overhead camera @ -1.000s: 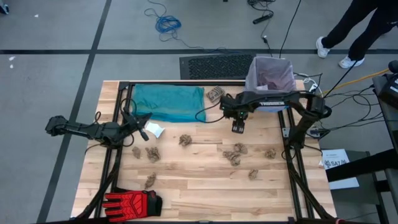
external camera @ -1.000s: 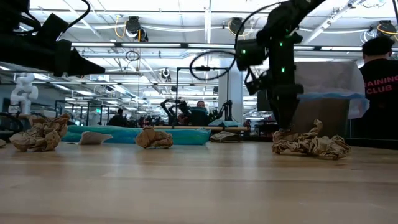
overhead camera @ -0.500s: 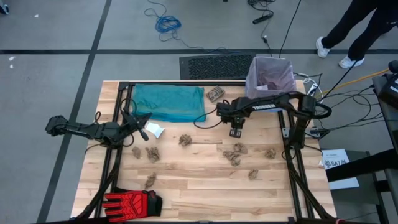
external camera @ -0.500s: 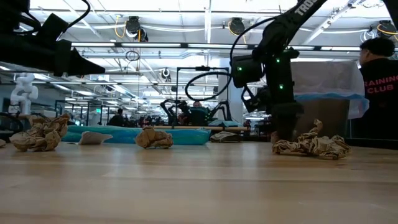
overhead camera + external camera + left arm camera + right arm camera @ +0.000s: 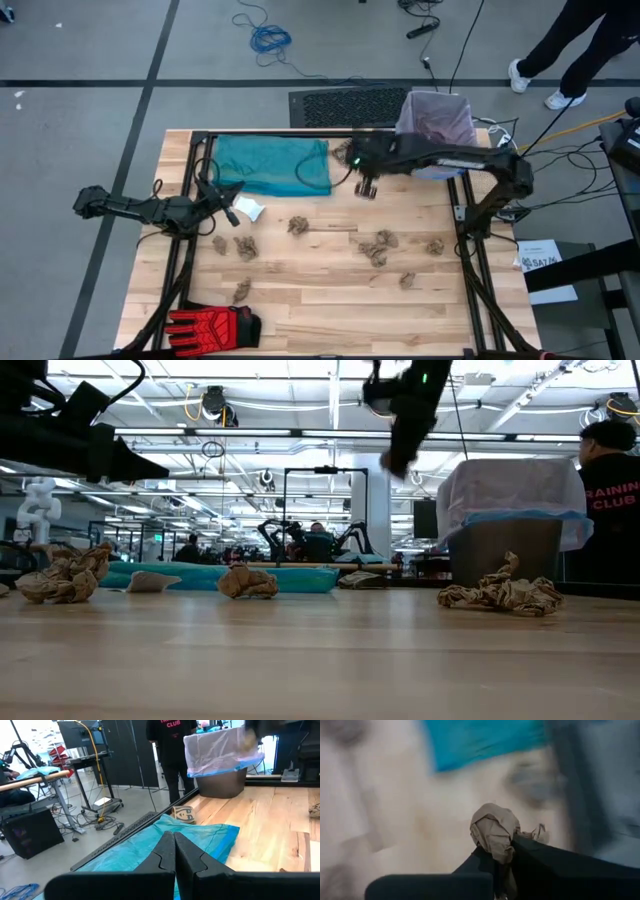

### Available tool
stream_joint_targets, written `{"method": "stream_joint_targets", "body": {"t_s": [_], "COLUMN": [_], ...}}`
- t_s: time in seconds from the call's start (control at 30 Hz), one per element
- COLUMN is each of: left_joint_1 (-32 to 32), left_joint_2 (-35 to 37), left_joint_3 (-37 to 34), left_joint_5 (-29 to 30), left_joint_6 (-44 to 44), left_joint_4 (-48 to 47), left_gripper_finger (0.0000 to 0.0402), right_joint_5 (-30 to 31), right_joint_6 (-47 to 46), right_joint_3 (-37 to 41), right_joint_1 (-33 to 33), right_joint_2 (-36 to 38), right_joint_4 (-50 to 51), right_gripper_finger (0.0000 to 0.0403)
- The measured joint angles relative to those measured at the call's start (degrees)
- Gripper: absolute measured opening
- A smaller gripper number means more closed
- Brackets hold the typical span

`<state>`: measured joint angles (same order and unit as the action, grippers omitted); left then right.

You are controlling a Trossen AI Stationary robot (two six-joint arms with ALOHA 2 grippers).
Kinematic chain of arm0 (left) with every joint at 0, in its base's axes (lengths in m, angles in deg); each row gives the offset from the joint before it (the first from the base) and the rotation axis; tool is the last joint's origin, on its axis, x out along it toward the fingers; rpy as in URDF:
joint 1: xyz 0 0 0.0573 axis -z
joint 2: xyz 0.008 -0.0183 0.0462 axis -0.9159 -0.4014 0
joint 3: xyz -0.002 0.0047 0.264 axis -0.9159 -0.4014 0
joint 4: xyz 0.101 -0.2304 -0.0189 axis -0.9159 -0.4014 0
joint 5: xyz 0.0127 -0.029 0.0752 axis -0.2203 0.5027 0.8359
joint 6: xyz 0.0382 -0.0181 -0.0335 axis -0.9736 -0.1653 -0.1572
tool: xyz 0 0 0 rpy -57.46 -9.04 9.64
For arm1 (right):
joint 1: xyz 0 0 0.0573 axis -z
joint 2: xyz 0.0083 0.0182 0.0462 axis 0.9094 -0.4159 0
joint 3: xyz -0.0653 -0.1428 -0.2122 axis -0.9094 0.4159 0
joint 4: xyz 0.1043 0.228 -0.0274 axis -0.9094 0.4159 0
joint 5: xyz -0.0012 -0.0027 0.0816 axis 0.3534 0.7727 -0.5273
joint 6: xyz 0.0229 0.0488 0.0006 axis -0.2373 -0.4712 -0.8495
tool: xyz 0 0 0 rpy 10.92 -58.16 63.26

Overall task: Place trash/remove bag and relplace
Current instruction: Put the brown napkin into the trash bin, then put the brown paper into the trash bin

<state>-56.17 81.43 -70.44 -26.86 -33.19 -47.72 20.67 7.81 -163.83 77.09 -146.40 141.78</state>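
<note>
My right hand is clenched on a paper wad; light, crushable, I'd keep pinching its middle.

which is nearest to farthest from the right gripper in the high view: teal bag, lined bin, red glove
From the right gripper, shut on a paper wad:
1. Teal bag, just to its left on the table's far side.
2. Lined bin, at the far right corner.
3. Red glove, at the near left corner.
</note>
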Motion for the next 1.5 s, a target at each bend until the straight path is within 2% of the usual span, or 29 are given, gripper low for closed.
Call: {"method": "stream_joint_targets", "body": {"t_s": [0.13,0.2,0.4,0.57,0.7,0.83,1.2,1.33,1.5], "left_joint_1": [-0.02,-0.02,-0.01,-0.02,-0.02,-0.02,-0.02,-0.02,0.0], "left_joint_2": [0.0,-0.02,-0.01,-0.02,0.0,-0.02,-0.02,-0.02,0.0], "left_joint_3": [0.02,0.0,0.01,0.0,0.02,0.0,0.01,0.02,0.01], "left_joint_5": [0.0,0.0,0.0,0.0,0.0,0.0,0.0,0.0,0.0], "left_joint_6": [-0.01,-0.02,-0.02,-0.02,-0.02,-0.02,-0.02,-0.02,-0.02], "left_joint_4": [0.0,0.0,-0.02,0.0,0.0,0.02,0.0,0.0,-0.01], "left_gripper_finger": [0.0,0.0,0.0,0.0,0.0,0.0,0.0,0.0,0.0], "right_joint_5": [15.22,18.22,18.41,16.57,12.49,10.68,13.11,13.1,10.28], "right_joint_6": [-5.6,-10.58,-21.25,-20.35,-20.57,-20.33,-16.04,-11.72,-5.17], "right_joint_3": [-8.54,-11.26,-11.41,-6.39,-2.65,-0.82,-0.59,-0.59,-0.59], "right_joint_1": [0.37,1.53,9.93,17.55,23.02,25.6,26.44,27.1,25.26], "right_joint_2": [3.48,4.76,6.94,7.29,6.9,6.92,6.94,6.94,6.97], "right_joint_4": [9.53,14.51,26.55,25.56,25.33,24.57,16.65,14.72,9.44], "right_gripper_finger": [0.0004,0.0004,0.0004,0.0004,0.0012,0.0056,0.0222,0.0253,0.0258]}}
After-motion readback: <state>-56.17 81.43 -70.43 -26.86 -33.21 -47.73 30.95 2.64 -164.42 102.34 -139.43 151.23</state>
